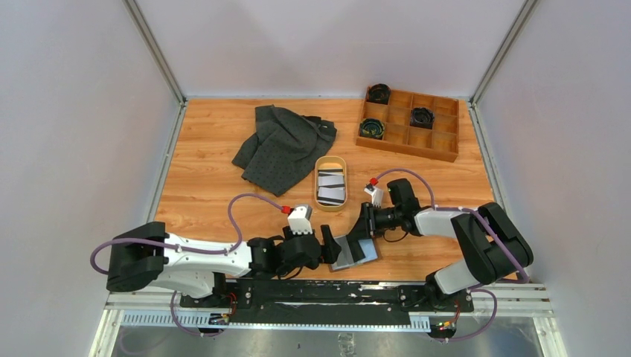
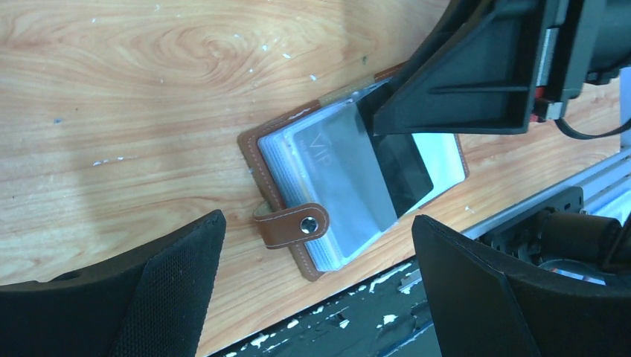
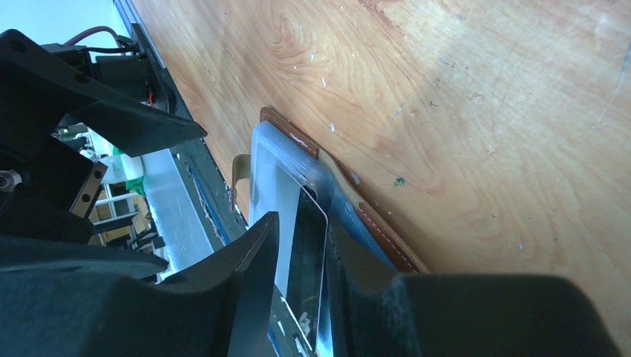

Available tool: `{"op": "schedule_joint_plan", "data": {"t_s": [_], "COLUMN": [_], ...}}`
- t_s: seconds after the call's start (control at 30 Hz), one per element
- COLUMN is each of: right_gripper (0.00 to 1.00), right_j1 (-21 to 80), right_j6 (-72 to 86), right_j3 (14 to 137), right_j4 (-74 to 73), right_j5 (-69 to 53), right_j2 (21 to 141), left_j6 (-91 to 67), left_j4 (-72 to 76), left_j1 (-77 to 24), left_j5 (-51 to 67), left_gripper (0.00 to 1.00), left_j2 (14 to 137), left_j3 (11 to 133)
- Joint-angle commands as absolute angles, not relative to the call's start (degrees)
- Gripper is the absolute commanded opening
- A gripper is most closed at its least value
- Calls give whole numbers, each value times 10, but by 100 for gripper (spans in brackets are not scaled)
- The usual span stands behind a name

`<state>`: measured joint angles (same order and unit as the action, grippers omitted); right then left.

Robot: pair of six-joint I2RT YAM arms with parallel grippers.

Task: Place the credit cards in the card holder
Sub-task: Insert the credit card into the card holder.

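Right wrist view: my right hand [image 3: 303, 223], slackly parted, flanks the thin black plastic card [image 3: 306, 268] to steer it into the brown leather card holder [image 3: 374, 217]; left hand [image 2: 316, 223] wide open.

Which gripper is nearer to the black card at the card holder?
Right. The right gripper has a finger on each side of the black card. The left gripper stands open at the strap side of the card holder, apart from the card.
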<state>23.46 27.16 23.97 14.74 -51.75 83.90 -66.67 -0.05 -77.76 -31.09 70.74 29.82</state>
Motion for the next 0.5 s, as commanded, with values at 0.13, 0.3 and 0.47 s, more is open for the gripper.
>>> {"op": "schedule_joint_plan", "data": {"t_s": [0.13,0.3,0.47], "right_gripper": [32,31,32], "right_j1": [246,248,250], "right_j6": [258,255,249], "right_j3": [255,258,261], "right_j4": [116,110,103], "right_j5": [-500,-499,-497], "right_j2": [838,839,842], "left_j6": [-598,-512,-484], "left_j4": [17,47,105], "left_j1": [-783,-790,-790], "left_j5": [-300,-251,-191], "left_gripper": [95,88,64], "left_j2": [710,720,746], "left_j3": [331,361,379]}}
